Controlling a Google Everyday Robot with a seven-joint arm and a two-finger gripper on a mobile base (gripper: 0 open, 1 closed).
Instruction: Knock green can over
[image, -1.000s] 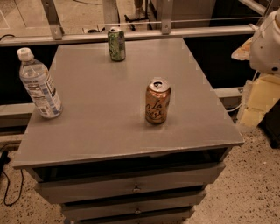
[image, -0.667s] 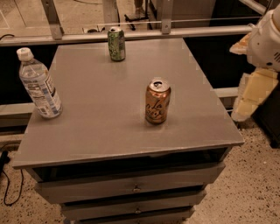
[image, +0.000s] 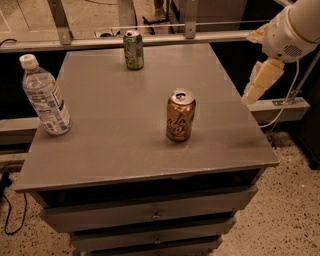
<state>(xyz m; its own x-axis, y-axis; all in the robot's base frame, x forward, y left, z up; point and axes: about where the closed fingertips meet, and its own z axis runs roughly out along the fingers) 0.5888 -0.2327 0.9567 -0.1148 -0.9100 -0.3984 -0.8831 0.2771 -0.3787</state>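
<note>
A: What differs from a second ago?

B: Only the arm (image: 295, 30). Its white housing now sits higher and a little further left in the camera view, up in the top right corner.

A: And the gripper?

B: The gripper (image: 254, 90) has gone with it, up and to the left. A second ago it hung low off the right side of the table (image: 125, 130), about level with the table's middle. Now it hangs just beside the right edge, level with the far half.

A: Is it over the top yet?

B: No. It is closer to the edge than before but still off to the side, touching nothing.
</note>
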